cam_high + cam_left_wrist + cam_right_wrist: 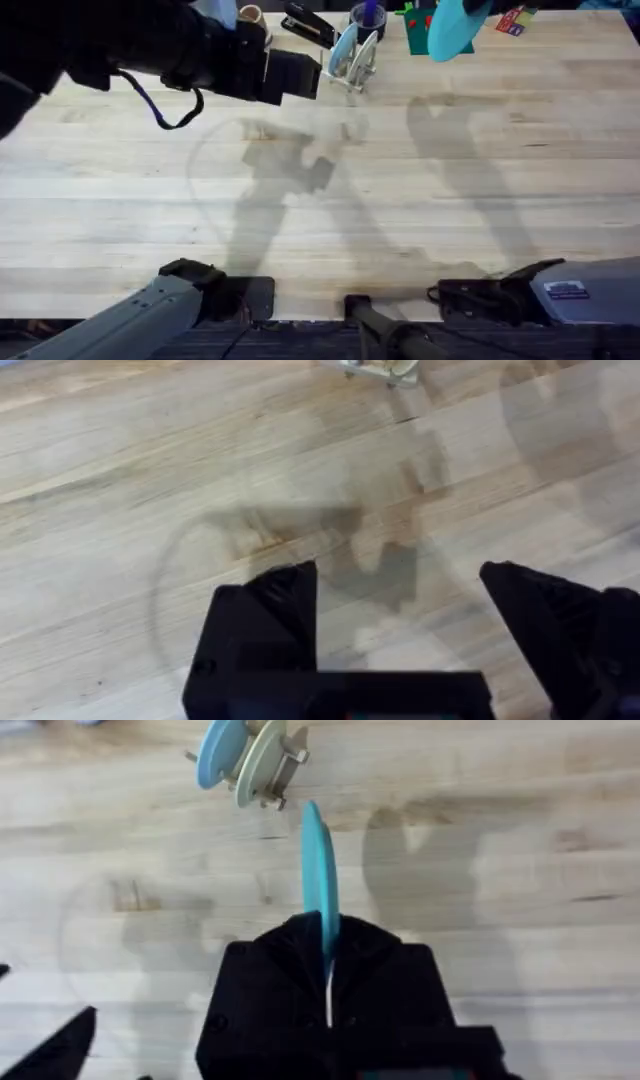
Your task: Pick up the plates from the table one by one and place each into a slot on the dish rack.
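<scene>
While gripped, turquoise plate (320, 870), label prob. unreadable

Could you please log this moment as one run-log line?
right gripper: shut on turquoise plate, raised | left gripper: open, empty | dish rack: two plates

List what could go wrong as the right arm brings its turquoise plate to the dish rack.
1. The right gripper pinches the turquoise plate only at its edge, so it might pivot or slip on contact.
2. The dish rack already holds a light blue plate and a whitish plate; a misaligned approach could strike them or tip the small rack.
3. The left gripper hovers open near the rack, so the arms could collide.
</scene>
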